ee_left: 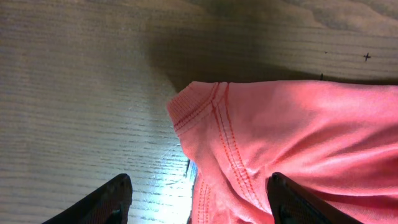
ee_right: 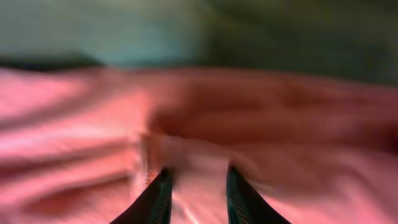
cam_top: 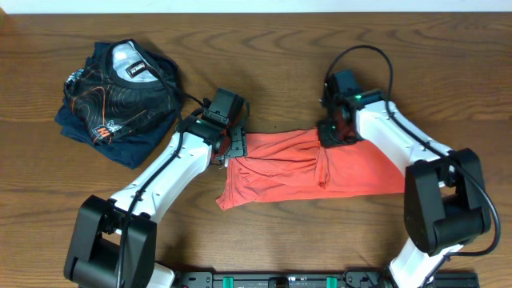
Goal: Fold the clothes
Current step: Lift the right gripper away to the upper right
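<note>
Although it is creased and partly doubled over, the coral-red T-shirt (cam_top: 288,172) lies as a long, narrow band in the middle of the wood-grained counter (cam_top: 264,48), with its long axis running side to side in the overhead view. Its cloth is soft and matte, with a pleat gathered up right of centre. The left end shows a ribbed edge with twin rows of stitching. The left claw (cam_top: 234,149) sits at that left end with its dark fingers (ee_left: 112,202) spread wide. The stitched corner lies loose between them and bare wood shows beside it, so nothing is gripped. The right claw (cam_top: 330,134) is at the band's far edge, right of centre. Its wrist view is blurred, but its fingers (ee_right: 155,199) stand close together with a narrow gap between them and the red cloth loose beneath. A dark navy garment (cam_top: 112,104) with orange contour lines lies crumpled well apart, toward the far left corner.
</note>
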